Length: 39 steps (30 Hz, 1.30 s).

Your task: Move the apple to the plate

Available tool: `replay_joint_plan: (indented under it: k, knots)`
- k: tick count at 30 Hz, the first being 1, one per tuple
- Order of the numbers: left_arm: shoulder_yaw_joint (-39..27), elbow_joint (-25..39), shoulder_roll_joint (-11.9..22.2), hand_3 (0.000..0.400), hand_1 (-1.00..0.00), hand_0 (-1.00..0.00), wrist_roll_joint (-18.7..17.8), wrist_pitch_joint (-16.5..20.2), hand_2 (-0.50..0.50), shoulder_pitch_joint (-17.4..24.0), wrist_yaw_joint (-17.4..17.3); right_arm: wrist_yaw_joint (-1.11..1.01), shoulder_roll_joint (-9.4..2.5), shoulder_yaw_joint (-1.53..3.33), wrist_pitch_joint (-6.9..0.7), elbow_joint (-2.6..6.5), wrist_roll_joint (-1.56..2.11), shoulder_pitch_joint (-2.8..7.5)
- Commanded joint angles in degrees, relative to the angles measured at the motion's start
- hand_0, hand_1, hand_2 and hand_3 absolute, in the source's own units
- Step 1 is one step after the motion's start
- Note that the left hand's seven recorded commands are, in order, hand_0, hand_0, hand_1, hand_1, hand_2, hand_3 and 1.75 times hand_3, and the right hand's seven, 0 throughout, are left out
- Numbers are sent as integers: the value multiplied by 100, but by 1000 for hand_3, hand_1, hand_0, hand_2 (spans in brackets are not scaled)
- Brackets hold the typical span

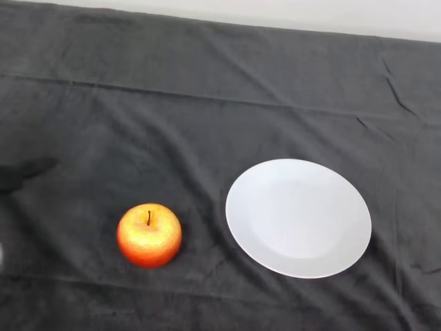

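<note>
Apple [149, 235] is sitting stem-up on the cloth [207, 103], left of the plate [298, 218], untouched. Hand [24, 174] is barely entering; grip state indeterminate. Risk: apple rolling under an off-centre grasp.

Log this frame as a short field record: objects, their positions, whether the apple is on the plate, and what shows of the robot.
surface: dark grey wrinkled cloth covering the table
apple: red-and-yellow apple, stem up, on the cloth at lower left of centre
plate: round white plate, nothing on it, right of the apple
apple to plate: apart, a strip of cloth between them
task state: apple not yet on the plate
robot: a dark shape at the left edge, too little visible to identify; hand state cannot be told
</note>
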State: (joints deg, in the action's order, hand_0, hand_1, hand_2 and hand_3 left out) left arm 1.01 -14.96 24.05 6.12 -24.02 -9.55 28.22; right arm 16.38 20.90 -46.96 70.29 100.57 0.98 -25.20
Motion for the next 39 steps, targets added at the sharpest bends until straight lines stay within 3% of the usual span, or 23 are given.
replay_joint_plan:
  k: [1, 14, 27, 39]
  knots:
    - [142, 429, -38, 0, 0, 0, 160, 93, 0, 143, -94, 11, -723, -32, -154, 277, 15, 709]
    - [907, 1220, -101, 0, 0, 0, 361, 500, 0, 551, -516, 8, -728, -11, -164, 263, 38, 711]
    - [1338, 738, 137, 0, 0, 0, 537, 446, 0, 499, -1085, 3, -730, 6, -168, 259, 60, 710]
    - [1522, -20, 212, 0, 0, 0, 874, 453, 0, 271, -1271, 0, -730, 18, -167, 261, 75, 709]
